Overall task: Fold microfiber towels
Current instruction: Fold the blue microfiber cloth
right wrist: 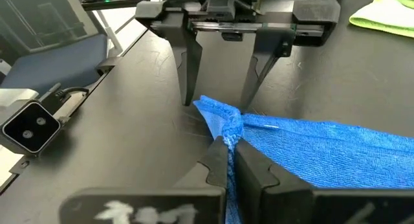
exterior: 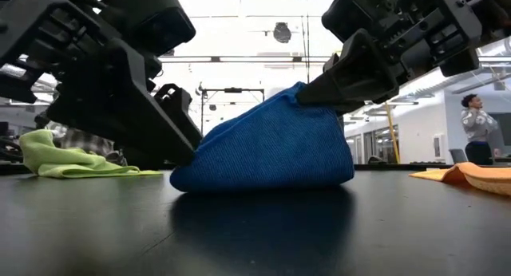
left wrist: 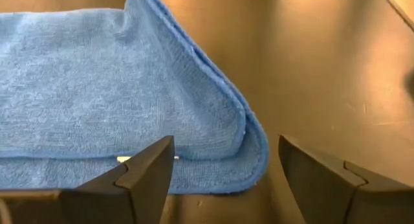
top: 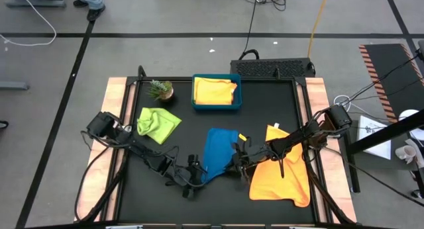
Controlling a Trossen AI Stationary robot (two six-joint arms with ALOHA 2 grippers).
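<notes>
High view puts the blue towel (top: 218, 153) near the middle of the black table (top: 265, 103), between the two arms, and that placing looks deliberate: each arm can reach an edge of it. The right gripper (right wrist: 231, 160) has its fingers pinched fully together on a bunched corner of the blue cloth, lifting it so the towel rises in a soft tent seen from the low view. I judge this hold is meant to carry one edge over the other for a fold. The left gripper (left wrist: 223, 166) stands just in front of the towel's doubled edge with its jaws spread wide and its folded corner lying loose between them (ready, it seems, to pin or take that layered hem).

The other cloths wait apart so they do not tangle: the lime green towel (top: 158, 123) lies crumpled near the left side, the orange towel (top: 281, 173) is spread under the right arm, and the yellow towel (top: 213, 90) sits in the teal tray (top: 216, 107) at the far side, beside a small potted plant (top: 159, 90).

The blue cloth is thin and limp with a fine looped nap and a stitched rim; it drapes in rounded folds, while the tray is rigid and straight-walled and the table is smooth and slightly glossy
</notes>
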